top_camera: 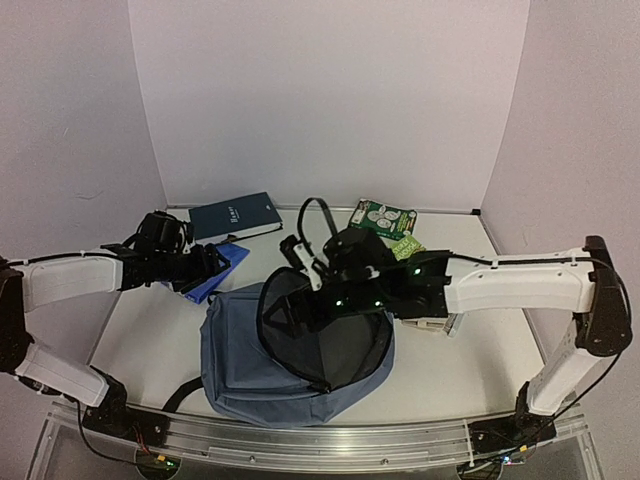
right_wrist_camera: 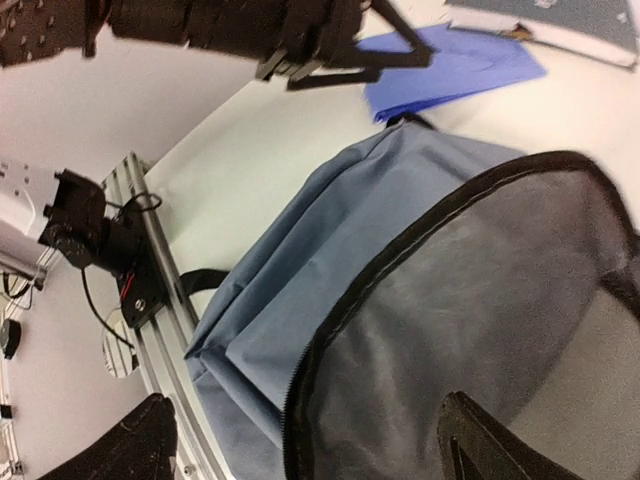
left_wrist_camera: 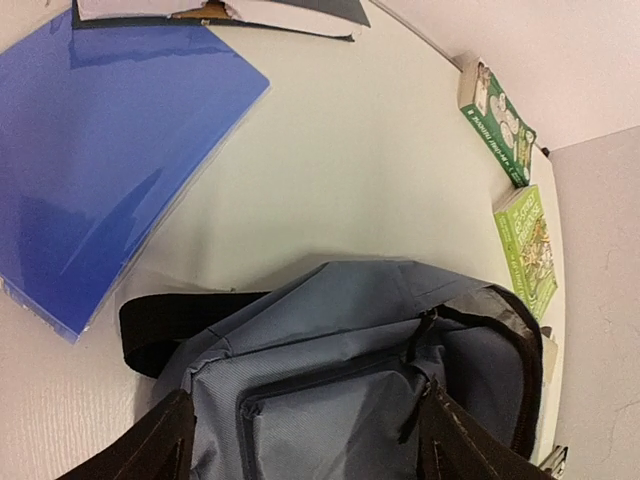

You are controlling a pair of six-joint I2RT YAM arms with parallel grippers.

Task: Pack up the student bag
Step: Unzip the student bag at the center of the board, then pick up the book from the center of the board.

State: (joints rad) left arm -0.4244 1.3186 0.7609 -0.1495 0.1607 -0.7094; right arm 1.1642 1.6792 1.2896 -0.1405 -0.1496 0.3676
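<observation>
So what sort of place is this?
Probably a robotics lab test booth: plain walls box in a white table, two robot arms are mounted on a metal rail, and a backpack lies staged with books.

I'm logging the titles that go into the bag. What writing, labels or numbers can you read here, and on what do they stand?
Nothing can be read in full.
Dark navy book: a small pale title on the cover, too small to read.
Green-and-white book: print along the spine, blurred.
Bright green book: print on the cover, blurred.
Flat blue folder: no text shows.
Student bag: no label or brand shows.
</observation>
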